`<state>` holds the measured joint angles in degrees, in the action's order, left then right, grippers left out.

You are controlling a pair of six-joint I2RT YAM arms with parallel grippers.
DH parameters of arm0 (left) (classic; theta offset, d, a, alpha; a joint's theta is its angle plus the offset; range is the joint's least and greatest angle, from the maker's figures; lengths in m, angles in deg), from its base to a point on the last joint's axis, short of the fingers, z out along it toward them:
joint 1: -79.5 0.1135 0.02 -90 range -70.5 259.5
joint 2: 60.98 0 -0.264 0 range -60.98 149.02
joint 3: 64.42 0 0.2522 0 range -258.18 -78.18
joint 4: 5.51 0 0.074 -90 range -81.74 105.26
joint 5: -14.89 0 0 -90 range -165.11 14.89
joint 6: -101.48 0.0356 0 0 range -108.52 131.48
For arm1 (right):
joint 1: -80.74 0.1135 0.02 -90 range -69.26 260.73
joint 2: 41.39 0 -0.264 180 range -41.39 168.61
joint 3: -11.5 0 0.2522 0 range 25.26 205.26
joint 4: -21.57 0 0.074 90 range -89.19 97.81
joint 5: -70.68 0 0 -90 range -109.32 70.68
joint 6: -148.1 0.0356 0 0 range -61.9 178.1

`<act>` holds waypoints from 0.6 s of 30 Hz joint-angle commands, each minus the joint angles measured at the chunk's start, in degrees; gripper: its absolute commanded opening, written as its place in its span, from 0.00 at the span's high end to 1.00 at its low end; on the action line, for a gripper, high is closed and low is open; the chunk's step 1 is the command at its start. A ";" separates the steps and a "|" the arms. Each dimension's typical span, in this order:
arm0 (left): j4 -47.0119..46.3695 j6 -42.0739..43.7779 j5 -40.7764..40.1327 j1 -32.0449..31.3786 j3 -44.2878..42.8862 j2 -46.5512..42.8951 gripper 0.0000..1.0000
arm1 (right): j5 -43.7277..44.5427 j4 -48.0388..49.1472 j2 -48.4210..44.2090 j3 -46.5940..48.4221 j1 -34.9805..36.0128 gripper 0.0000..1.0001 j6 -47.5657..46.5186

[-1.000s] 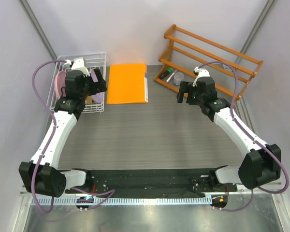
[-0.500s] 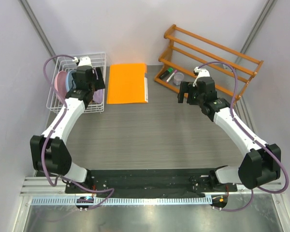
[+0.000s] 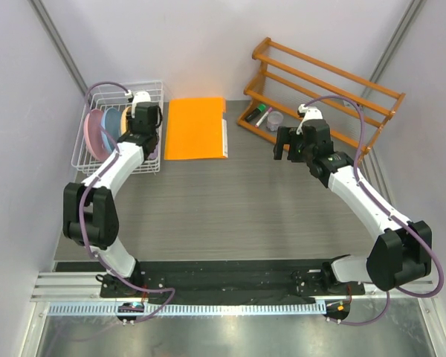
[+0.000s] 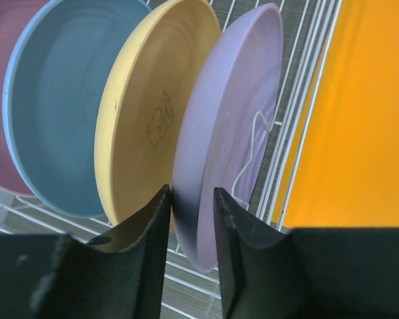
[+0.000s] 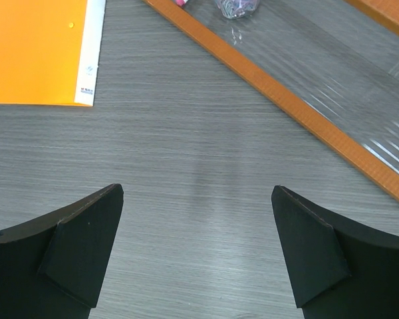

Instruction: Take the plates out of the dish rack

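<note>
Claw of left arm (image 4: 192,194) astride lavender plate (image 4: 234,113)

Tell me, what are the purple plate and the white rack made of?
The purple plate looks like matte plastic: smooth, one even pastel colour, soft dull sheen. The white rack seems to be coated metal wire: thin glossy white rods in a grid.

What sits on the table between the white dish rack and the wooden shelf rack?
An orange folder, flat on the table right beside the dish rack, as the top view shows.
</note>
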<state>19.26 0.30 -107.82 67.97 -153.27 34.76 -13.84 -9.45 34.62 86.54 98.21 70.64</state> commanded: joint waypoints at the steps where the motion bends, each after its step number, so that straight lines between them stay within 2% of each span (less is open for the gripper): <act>1: -3.18 1.25 -7.80 -1.30 -2.25 1.28 0.71 | 0.85 1.35 -0.77 0.07 0.19 0.00 -0.67; 3: -3.10 1.51 -9.47 -1.57 -2.43 2.07 0.73 | 0.85 1.35 -0.69 0.07 0.19 0.00 -0.76; 6: -3.09 1.60 -10.00 -1.74 -2.60 2.52 0.85 | 1.12 1.35 -0.69 -0.28 0.19 0.00 -0.76; 7: -3.18 1.60 -10.53 -1.92 -2.69 2.60 0.94 | 1.20 1.43 -0.60 -0.28 0.19 0.00 -0.76; 9: -3.10 1.86 -10.62 -2.27 -2.87 2.52 0.99 | 1.20 1.44 -0.33 -0.28 0.19 0.01 -0.67; 18: -3.88 7.75 -19.14 -6.92 -4.80 0.67 1.00 | 0.77 1.44 -0.33 -0.63 0.19 0.00 -0.58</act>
<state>19.68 5.31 -122.77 64.11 -153.99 37.43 -13.80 -9.45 34.77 85.93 98.21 70.44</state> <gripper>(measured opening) 0.046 0.996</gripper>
